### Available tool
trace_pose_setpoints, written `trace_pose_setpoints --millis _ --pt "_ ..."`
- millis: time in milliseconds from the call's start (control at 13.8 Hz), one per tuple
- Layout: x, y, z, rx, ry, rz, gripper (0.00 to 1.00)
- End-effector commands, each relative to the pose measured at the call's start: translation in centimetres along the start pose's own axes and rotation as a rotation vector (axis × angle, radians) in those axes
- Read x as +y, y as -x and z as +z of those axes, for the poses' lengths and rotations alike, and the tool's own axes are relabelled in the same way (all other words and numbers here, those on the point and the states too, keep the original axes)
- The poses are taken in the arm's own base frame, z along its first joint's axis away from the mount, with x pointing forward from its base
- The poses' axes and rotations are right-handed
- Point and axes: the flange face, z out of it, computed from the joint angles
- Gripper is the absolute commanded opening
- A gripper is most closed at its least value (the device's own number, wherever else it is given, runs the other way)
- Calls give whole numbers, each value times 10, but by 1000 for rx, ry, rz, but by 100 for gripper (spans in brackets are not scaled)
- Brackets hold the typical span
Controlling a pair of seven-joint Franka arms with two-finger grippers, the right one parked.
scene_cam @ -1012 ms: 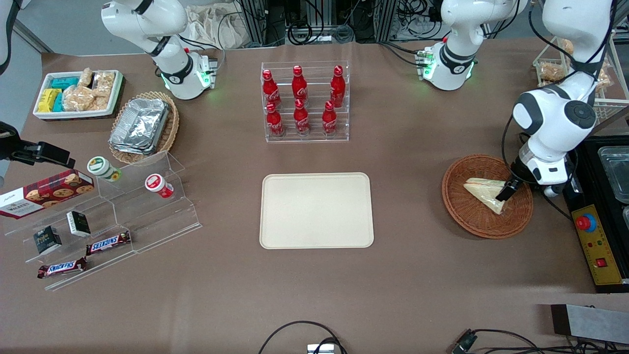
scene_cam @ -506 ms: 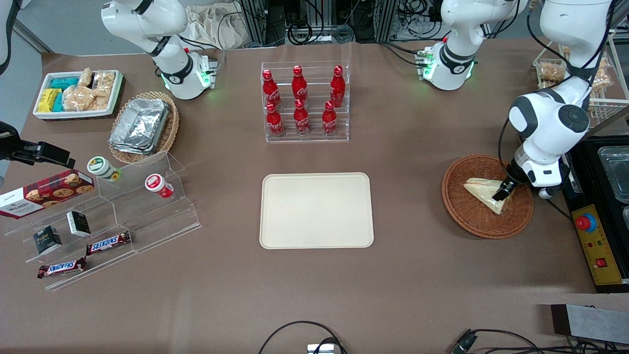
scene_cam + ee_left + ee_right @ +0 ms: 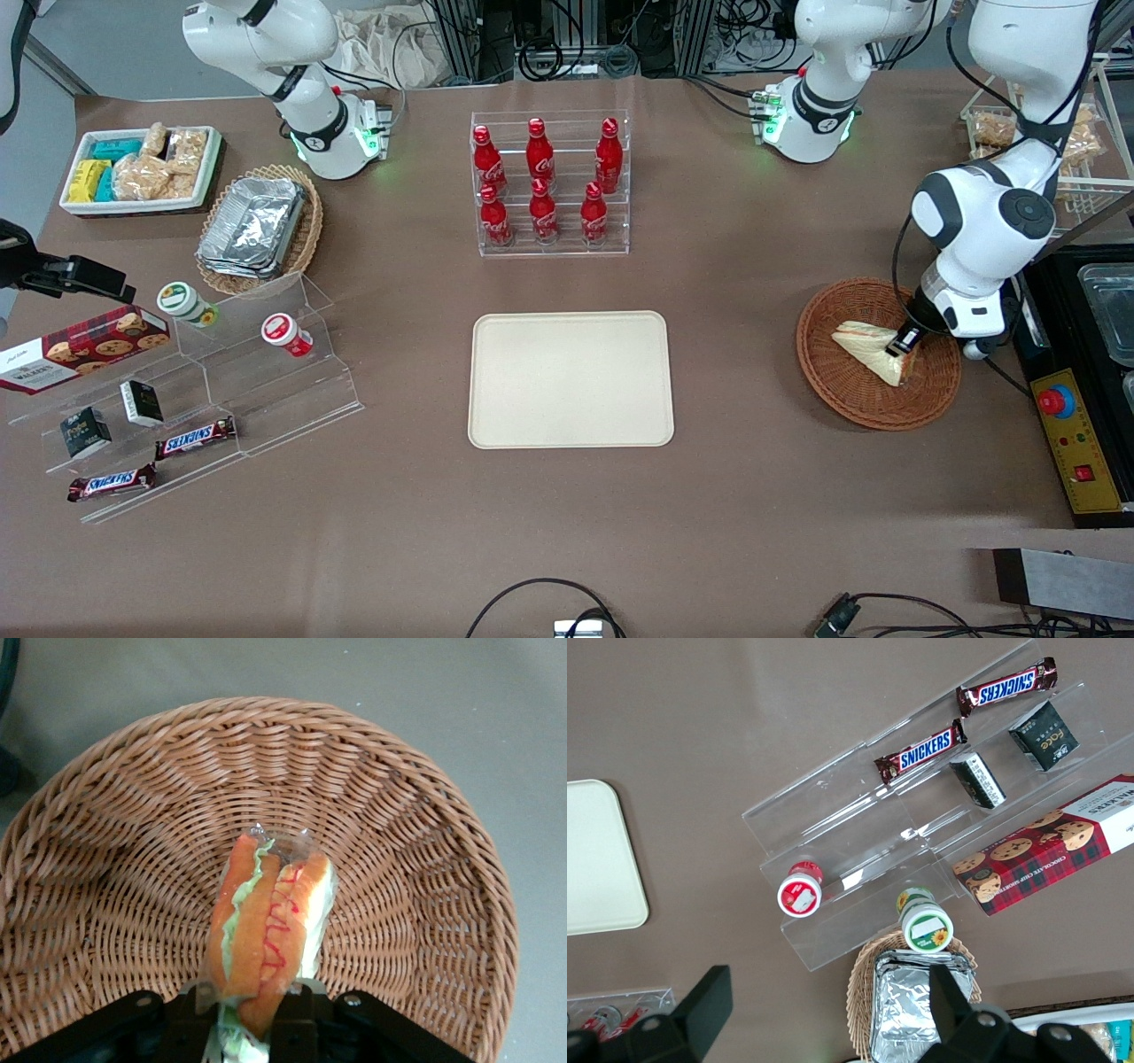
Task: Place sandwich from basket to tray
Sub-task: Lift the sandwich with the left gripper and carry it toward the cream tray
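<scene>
Tool is pinching the sandwich inside the basket.

Tool's two fingers are closing on the thick filling end of the sandwich w/ the wrap crinkling between them, as the wrist view is showing. Sandwich is sitting in the basket, tipped up on its edge, orange & green filling facing the wrist cam. It is looking light & soft & squishy, and the clear wrap is prob. slippery, so a gentle squeeze across the bread sides near the thick end seems best; too hard and it is going to squash. Vs. a sec ago: the arm is shifting toward the tray, and the sandwich is turning & sliding a bit w/ it. Tray is waiting mid-worktop, well apart from the basket.
</scene>
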Motion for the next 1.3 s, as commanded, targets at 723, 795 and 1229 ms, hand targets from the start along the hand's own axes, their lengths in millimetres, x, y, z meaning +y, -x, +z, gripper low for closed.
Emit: trace_pose_setpoints --millis 723,795,1229 --pt "92 87 -135 -14 -67 564 4" --pt "105 100 -138 -11 -65 602 4" --pt "204 164 -179 -113 -84 785 11"
